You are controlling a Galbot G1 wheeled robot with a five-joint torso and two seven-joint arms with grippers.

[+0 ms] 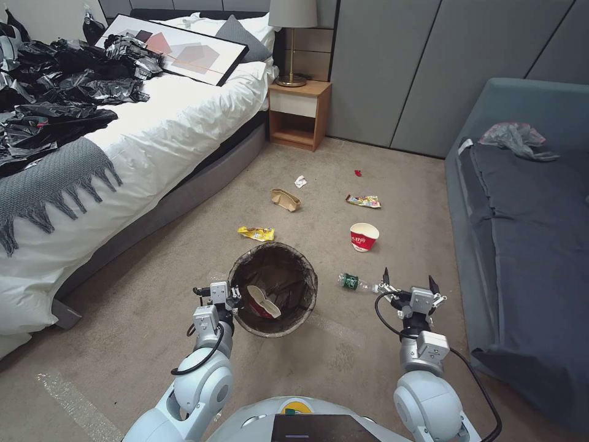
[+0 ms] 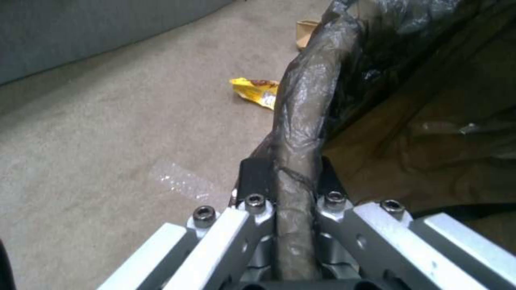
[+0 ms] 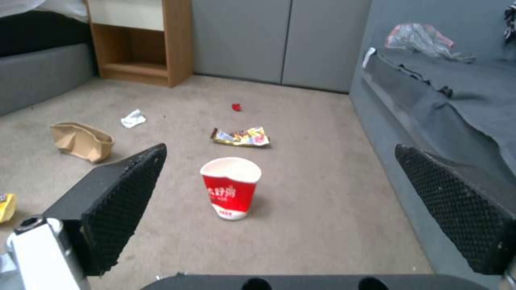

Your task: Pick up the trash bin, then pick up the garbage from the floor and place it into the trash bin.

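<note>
My left gripper (image 1: 235,301) is shut on the left rim of the trash bin (image 1: 288,325), a white bucket lined with a dark brown bag. The left wrist view shows the fingers (image 2: 252,177) clamping the bag-wrapped rim (image 2: 301,121). A red-and-white cup (image 1: 264,302) lies inside the bin. My right gripper (image 1: 409,282) is open, right of the bin, with a small bottle (image 1: 351,282) just to its left. The garbage on the carpet beyond includes a red cup (image 1: 364,236) (image 3: 231,187), a yellow wrapper (image 1: 256,233) (image 2: 256,92), a brown paper bag (image 1: 285,199) (image 3: 82,141), a multicoloured wrapper (image 1: 363,201) (image 3: 241,137), a white scrap (image 1: 300,181) and a red scrap (image 1: 358,173).
A bed (image 1: 159,141) with black plastic sheets (image 1: 55,92) runs along the left. A wooden nightstand (image 1: 300,113) stands at the back. A grey sofa (image 1: 521,215) on the right carries a grey-pink plastic bag (image 1: 515,138). Open carpet lies between them.
</note>
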